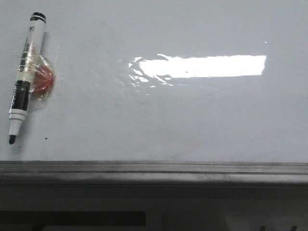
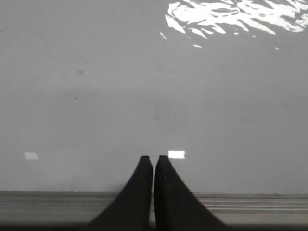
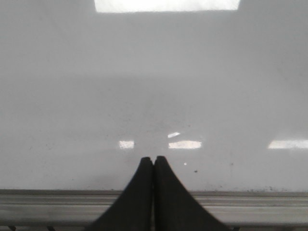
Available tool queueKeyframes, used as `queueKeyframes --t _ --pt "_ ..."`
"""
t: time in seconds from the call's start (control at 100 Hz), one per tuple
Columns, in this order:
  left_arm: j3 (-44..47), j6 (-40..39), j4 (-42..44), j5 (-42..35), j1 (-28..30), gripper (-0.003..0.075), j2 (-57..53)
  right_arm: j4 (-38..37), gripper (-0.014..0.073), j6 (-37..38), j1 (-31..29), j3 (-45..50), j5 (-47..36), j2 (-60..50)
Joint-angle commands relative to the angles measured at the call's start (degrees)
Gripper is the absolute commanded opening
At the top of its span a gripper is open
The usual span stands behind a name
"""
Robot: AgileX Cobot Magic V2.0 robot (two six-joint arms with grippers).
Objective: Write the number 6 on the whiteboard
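The whiteboard (image 1: 192, 120) lies flat, its glossy white-grey surface filling most of the front view, with a bright rectangular light reflection across its upper middle. A grey metal edge rail (image 1: 154, 169) runs along its near side. No written stroke shows on it.

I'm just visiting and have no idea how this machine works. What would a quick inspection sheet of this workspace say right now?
Surface: whiteboard, glossy, with a bright rectangular light reflection; no number 6 written on it yet.
Job's things: black-and-white marker lying on the board at the front view's left, cap off, tip pointing toward the rail.
Clutter: red object in clear wrap beside the marker; tiny black dot near the tip.
Grippers: left gripper and right gripper over the board's near edge, jaws together, holding nothing.
Cables: nothing seen.
Surroundings: grey metal edge rail along the board's near side.
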Motion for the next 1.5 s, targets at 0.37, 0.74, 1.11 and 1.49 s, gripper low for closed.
queueKeyframes --t 0.37,0.74,1.11,1.49 --pt "2.5 -0.6 0.0 -3.0 0.1 -0.0019 -1.7 -0.6 -0.0064 -0.5 -0.2 1.7 -1.2 -1.1" --pt "2.5 -0.6 0.0 -3.0 0.1 -0.0019 -1.7 -0.6 -0.0064 -0.5 -0.2 1.7 -1.2 -1.1" --pt "2.5 -0.6 0.0 -3.2 0.1 -0.0019 -1.7 -0.6 -0.0064 -0.5 -0.2 1.7 -1.2 -1.1" --pt "2.5 -0.6 0.0 -5.6 0.1 -0.0019 -1.7 -0.6 -0.0064 -0.5 -0.2 1.7 -1.2 -1.1"
